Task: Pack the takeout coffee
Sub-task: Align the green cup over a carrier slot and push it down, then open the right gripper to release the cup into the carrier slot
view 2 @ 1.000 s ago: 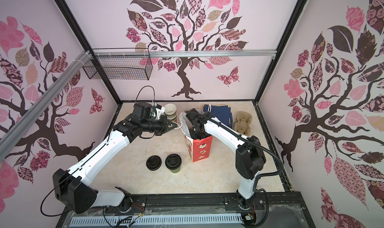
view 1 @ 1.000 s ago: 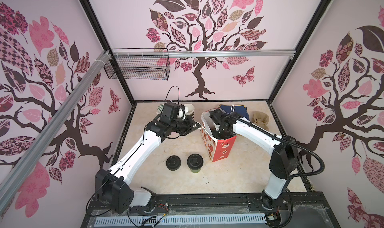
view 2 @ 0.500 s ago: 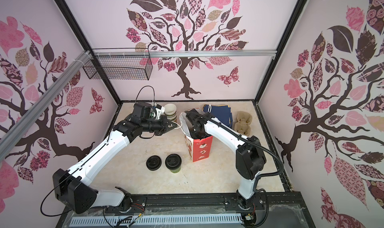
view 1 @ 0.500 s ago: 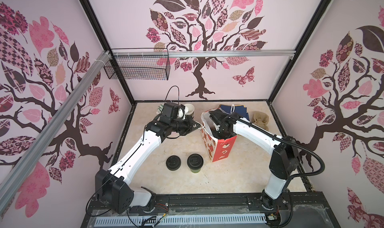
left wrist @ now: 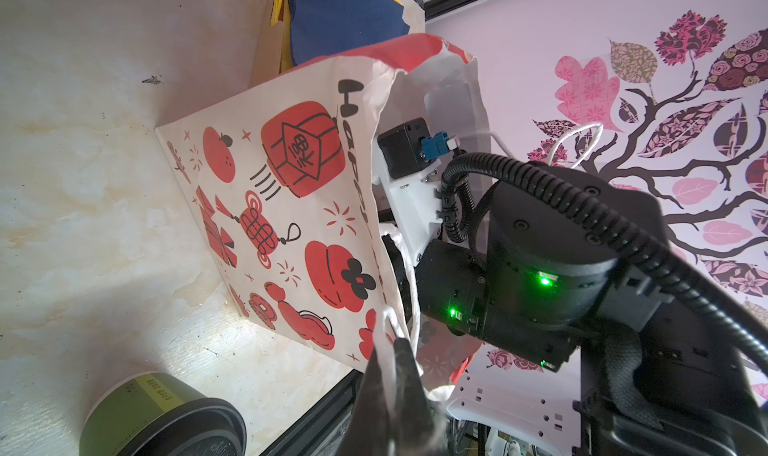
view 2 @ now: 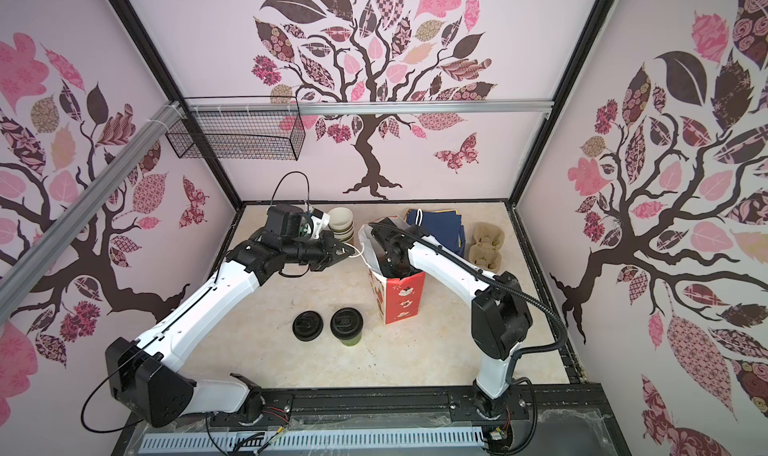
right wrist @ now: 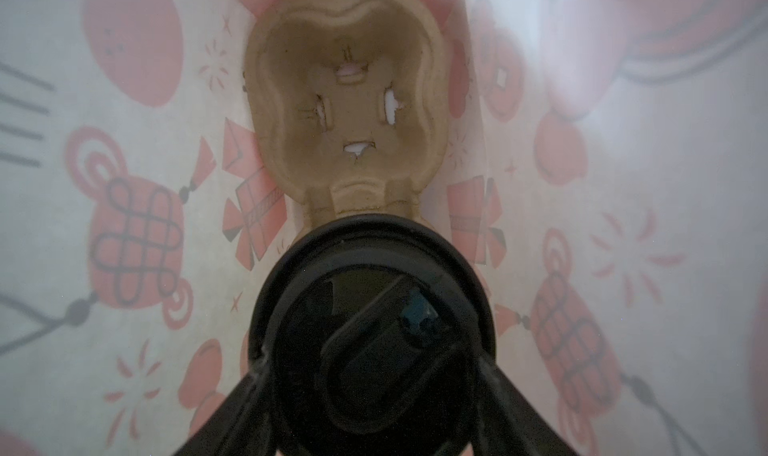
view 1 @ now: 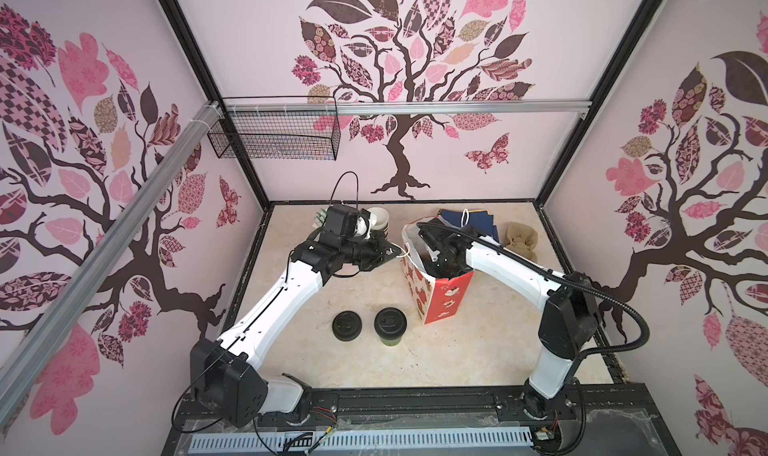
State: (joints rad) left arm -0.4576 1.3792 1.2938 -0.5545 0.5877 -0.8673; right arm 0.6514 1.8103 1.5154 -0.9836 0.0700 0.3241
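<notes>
Takeout coffee, two lidded cups. Location, cup one (right wrist: 370, 292): inside the paper bag (view 1: 440, 300), above the pulp carrier (right wrist: 349, 113) on the bag's floor, right gripper (right wrist: 374, 362) clasping its lid rim. Location, cup two (view 1: 390, 324): on the table (view 1: 457, 362) just in front of the bag. Bag mouth: left gripper (left wrist: 392, 350) pinching the string handle (left wrist: 409, 283). Handling, judged: light, thin-walled, crushable; grip gently below the lid. Clearance: bag walls crowd the wrist; open table before the bag.

A: Entered: walls (view 1: 257, 38) pale pink, printed with dark-branched trees and pink leaves.
B: Confirmed. Cream marbled floor (view 1: 478, 350) recorded; wire basket (view 1: 274, 136) hung from aluminium rail (view 1: 457, 108). Light even.
</notes>
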